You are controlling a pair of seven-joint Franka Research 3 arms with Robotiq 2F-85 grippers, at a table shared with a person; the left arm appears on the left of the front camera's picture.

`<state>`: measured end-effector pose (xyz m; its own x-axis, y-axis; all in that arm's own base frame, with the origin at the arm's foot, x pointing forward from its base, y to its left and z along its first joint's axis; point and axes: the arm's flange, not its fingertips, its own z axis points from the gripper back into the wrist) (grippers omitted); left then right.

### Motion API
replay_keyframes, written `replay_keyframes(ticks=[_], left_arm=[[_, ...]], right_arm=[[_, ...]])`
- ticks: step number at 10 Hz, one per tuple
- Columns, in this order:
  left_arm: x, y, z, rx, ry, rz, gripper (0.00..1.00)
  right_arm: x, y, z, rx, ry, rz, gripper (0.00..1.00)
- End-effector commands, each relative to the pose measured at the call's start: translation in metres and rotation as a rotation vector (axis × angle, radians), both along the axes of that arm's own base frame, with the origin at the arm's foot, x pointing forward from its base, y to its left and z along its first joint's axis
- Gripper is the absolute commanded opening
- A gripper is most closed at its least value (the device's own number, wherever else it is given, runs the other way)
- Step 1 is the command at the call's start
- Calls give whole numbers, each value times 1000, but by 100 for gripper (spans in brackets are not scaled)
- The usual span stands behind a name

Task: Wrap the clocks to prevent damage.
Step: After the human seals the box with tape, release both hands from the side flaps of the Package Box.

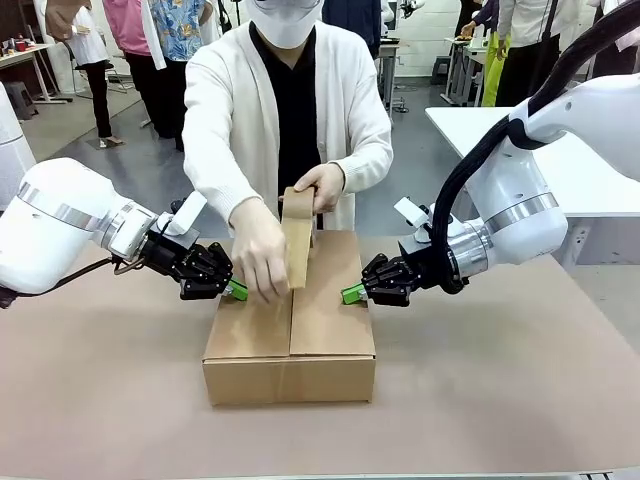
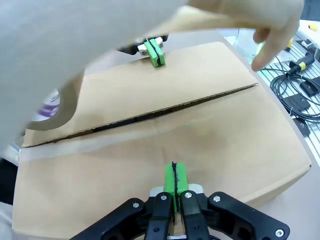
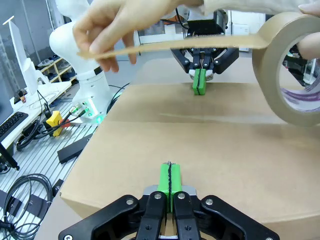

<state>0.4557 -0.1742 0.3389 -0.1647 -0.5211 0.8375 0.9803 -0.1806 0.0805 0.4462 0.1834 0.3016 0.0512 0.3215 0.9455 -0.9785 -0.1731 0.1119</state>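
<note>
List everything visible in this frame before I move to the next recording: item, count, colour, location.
cardboard box: one, brown, middle of the table, top flaps down with the seam between them showing
tape roll: one, brown, held above the box's far side
tape strip: one, brown, pulled from the roll down towards the box top
table: one, brown top, under the box
cables: several, black, beside the table
hands: two, the person's; one holds the roll, the other holds the strip's end at the box top
left gripper: one, black with green pads, shut, tip at the box's top edge
right gripper: one, same colours, shut, tip at the opposite top edge
</note>
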Motion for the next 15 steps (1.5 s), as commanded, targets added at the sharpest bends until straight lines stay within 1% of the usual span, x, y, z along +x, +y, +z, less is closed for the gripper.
replay_keyframes(ticks=[1, 15], left_arm=[[-1, 1, -9, 20, -1, 6, 0], [-1, 1, -9, 20, -1, 6, 0]], right_arm=[[0, 1, -5, -7, 5, -7, 1], [0, 1, -5, -7, 5, -7, 1]])
